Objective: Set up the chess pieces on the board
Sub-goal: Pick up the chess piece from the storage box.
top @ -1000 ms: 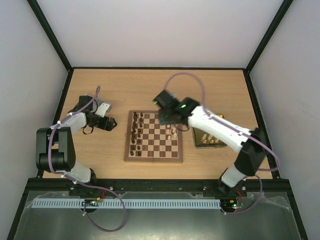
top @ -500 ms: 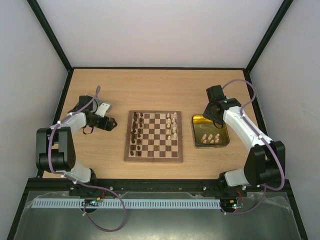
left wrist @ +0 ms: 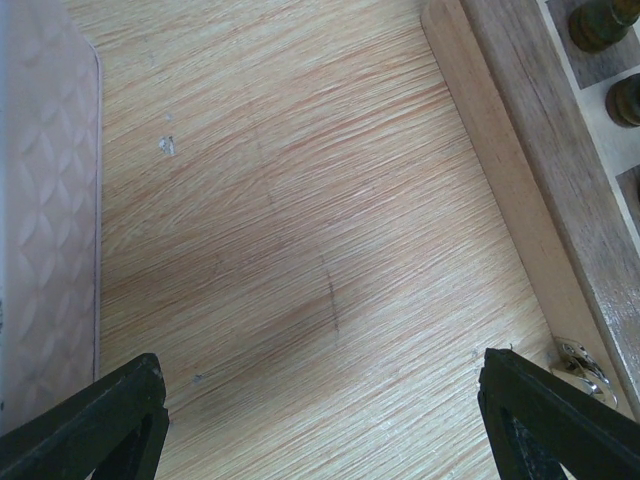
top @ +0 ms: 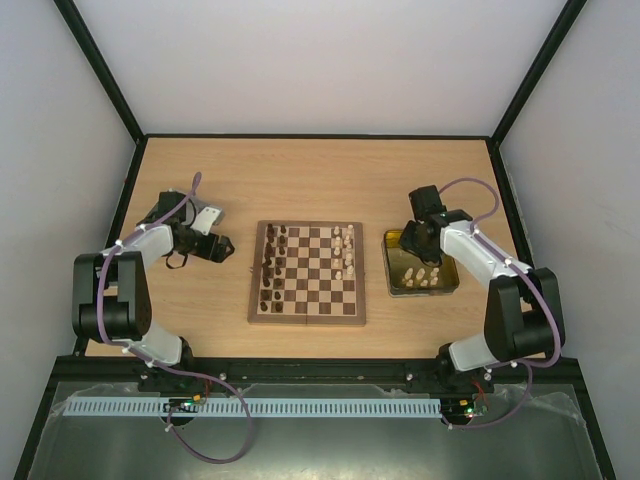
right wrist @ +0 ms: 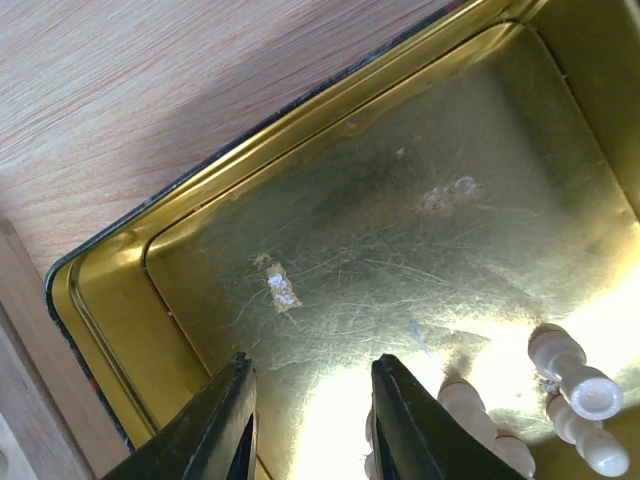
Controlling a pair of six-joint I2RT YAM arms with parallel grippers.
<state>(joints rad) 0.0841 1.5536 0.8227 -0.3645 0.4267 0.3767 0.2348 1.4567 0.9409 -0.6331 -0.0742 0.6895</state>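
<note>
The board [top: 307, 272] lies mid-table, with dark chess pieces [top: 272, 262] along its left columns and cream ones [top: 344, 251] along its right. More cream pieces [top: 421, 277] stand in the gold tray [top: 445, 252]. My right gripper [top: 412, 244] hangs open and empty over the tray's left part. In the right wrist view its gripper [right wrist: 312, 405] is well above the tray floor [right wrist: 330, 230], with cream pieces [right wrist: 575, 390] to the right of the right finger. My left gripper [top: 222, 247] rests open left of the board. In the left wrist view the gripper [left wrist: 325, 405] spans bare table beside the board edge [left wrist: 505, 200].
A white quilted surface [left wrist: 45, 220] fills the left edge of the left wrist view. Two dark pieces [left wrist: 610, 60] show at that view's top right. A black frame [top: 310, 135] borders the wooden table [top: 300, 180].
My right arm has swung from over the board's right side to the gold tray and come down over its left part. The left arm has not moved.
</note>
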